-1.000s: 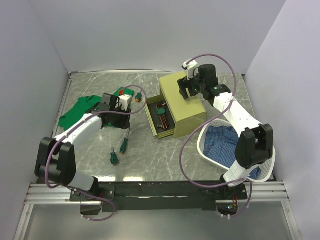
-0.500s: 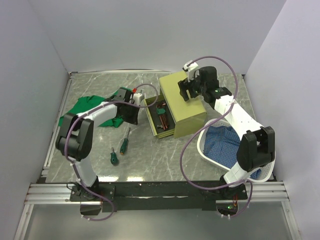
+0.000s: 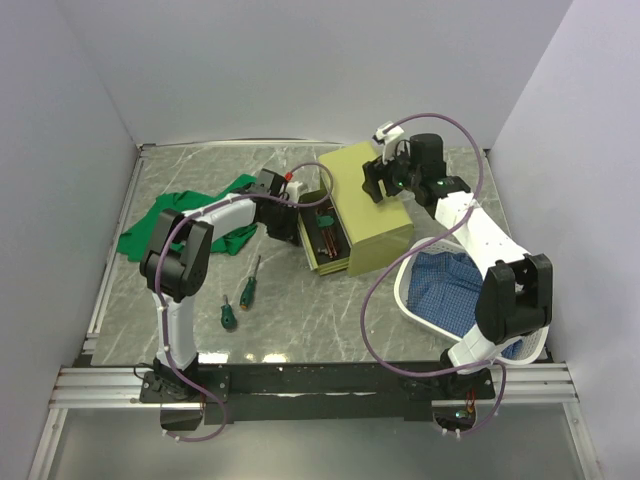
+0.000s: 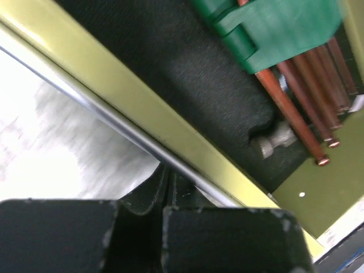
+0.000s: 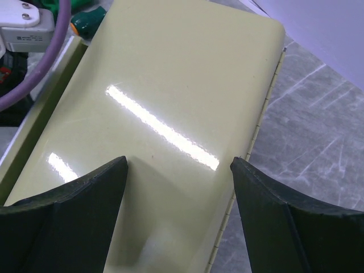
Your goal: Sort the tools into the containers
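The olive-yellow chest stands at the table's middle back, its lower drawer pulled out to the left. The brown hex keys with a green holder lie in that drawer and also show in the left wrist view. My left gripper is shut, its tips against the drawer's metal front rail. My right gripper is open and empty above the chest's lid. Two green-handled screwdrivers lie on the table in front of the left arm. Another green handle end shows beside the chest.
The green cloth lies at the left back, under the left arm. A white basket holding blue checked fabric stands at the right, close to the chest. A small grey metal piece lies on the drawer's dark liner.
My left arm has swung right from beside the cloth to the drawer's front. The drawer has shifted slightly to the right. My right gripper has stayed in place over the lid.
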{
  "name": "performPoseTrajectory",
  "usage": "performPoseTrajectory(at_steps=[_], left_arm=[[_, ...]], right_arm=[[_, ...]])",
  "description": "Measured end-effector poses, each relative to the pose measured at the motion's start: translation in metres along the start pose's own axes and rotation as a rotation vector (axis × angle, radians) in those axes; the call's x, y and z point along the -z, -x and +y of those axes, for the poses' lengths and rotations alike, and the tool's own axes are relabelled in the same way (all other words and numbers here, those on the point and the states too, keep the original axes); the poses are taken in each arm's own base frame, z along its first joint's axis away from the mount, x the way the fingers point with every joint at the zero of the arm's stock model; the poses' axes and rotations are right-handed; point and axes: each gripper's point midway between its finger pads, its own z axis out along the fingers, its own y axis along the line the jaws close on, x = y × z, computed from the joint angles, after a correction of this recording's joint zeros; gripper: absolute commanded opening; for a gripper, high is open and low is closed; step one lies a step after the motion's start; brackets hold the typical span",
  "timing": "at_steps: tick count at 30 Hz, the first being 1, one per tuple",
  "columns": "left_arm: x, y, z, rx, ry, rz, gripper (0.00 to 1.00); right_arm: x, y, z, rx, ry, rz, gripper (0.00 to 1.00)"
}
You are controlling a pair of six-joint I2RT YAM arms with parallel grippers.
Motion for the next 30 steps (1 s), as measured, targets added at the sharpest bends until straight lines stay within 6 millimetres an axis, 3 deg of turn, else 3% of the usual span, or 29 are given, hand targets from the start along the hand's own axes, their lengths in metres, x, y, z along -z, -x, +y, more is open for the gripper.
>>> performPoseTrajectory(at_steps=[6,12,17,21,24,27,30], left_arm=[[-0.009,0.021,-0.027,0.028,-0.132,-0.103,0.01],[-0.026,0.056,-0.062,0.032,-0.276,-0.162,0.01],[-0.035,0.062,-0.067,0.087,-0.362,-0.161,0.03],[-0.035,0.060,-0.076,0.118,-0.438,-0.150,0.10],[-0.027,0.056,-0.093,0.148,-0.597,-0.177,0.11],[-0.020,0.041,-0.100,0.236,-0.715,-0.157,0.14],[-0.012,0.038,-0.099,0.284,-0.763,-0.135,0.26]], right_arm=[[0.000,-0.004,-0.002,-0.038,0.045,-0.025,0.80],[0.000,-0.006,-0.002,-0.050,0.062,-0.036,0.81],[-0.001,-0.010,-0.002,-0.061,0.065,-0.035,0.81],[-0.001,-0.010,-0.002,-0.062,0.065,-0.036,0.81],[-0.001,-0.010,-0.003,-0.062,0.064,-0.036,0.81],[-0.001,-0.008,-0.003,-0.061,0.063,-0.039,0.81],[0.000,-0.007,-0.003,-0.060,0.062,-0.039,0.81]])
